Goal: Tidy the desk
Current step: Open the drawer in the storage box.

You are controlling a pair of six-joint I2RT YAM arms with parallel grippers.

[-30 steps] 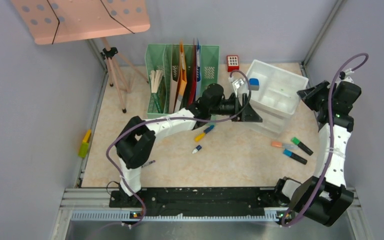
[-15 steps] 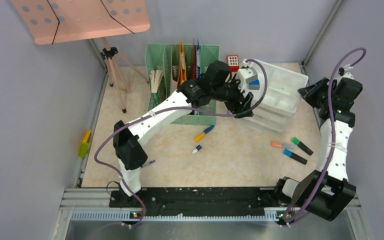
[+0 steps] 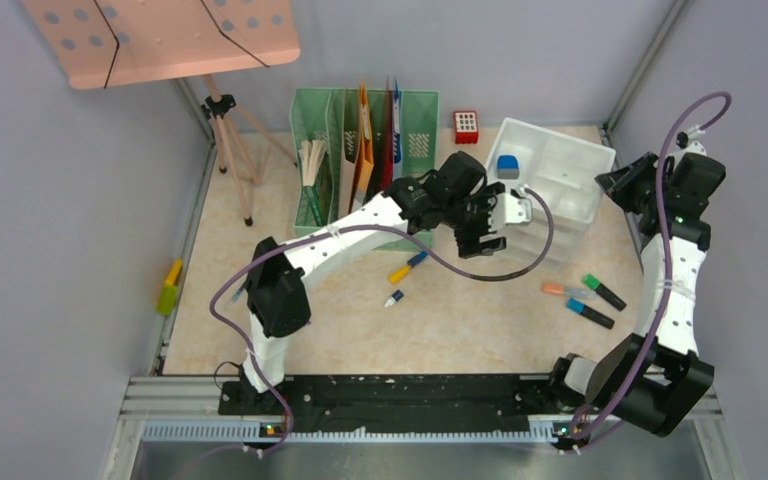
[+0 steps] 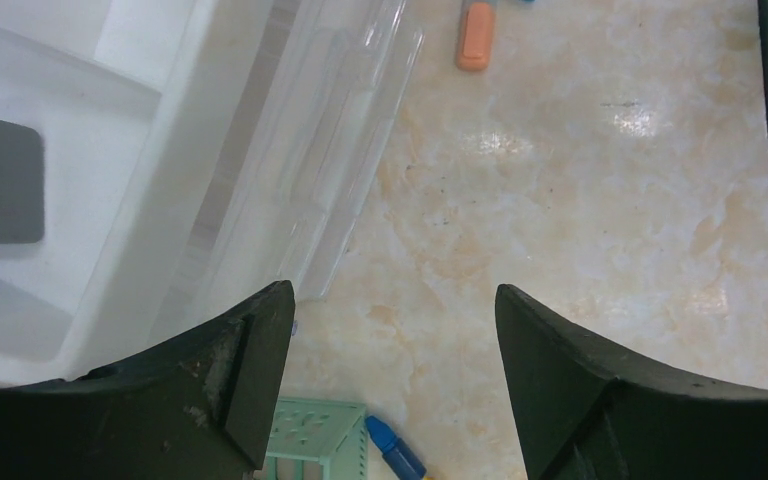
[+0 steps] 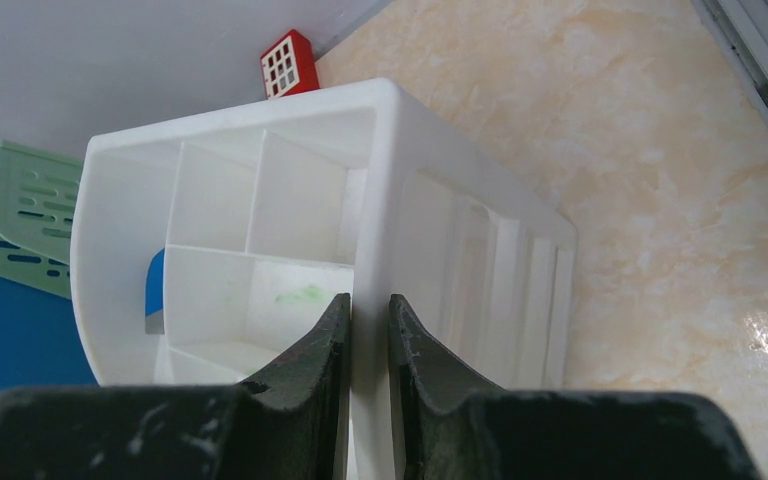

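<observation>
The desk (image 3: 460,330) is a beige marble top. At its back right stands a white compartment organizer (image 3: 560,175) with a blue-and-grey block (image 3: 508,166) in its left cell. My left gripper (image 3: 485,240) hangs open and empty over the desk (image 4: 560,200) just off the organizer's front-left corner (image 4: 110,200); the wrist view shows bare desk between its fingers (image 4: 392,300). My right gripper (image 3: 615,185) is shut on the organizer's right wall (image 5: 368,300), one finger inside and one outside.
Orange (image 3: 557,289), green (image 3: 604,292) and blue (image 3: 590,313) markers lie front right. A yellow-blue marker (image 3: 408,266) and a small white pen (image 3: 393,298) lie mid-desk. A green file holder (image 3: 360,150), red block (image 3: 466,126) and pink music stand (image 3: 160,40) stand behind.
My left gripper has turned and come down a little at the organizer's front-left corner. The right arm and the blue block stayed put.
</observation>
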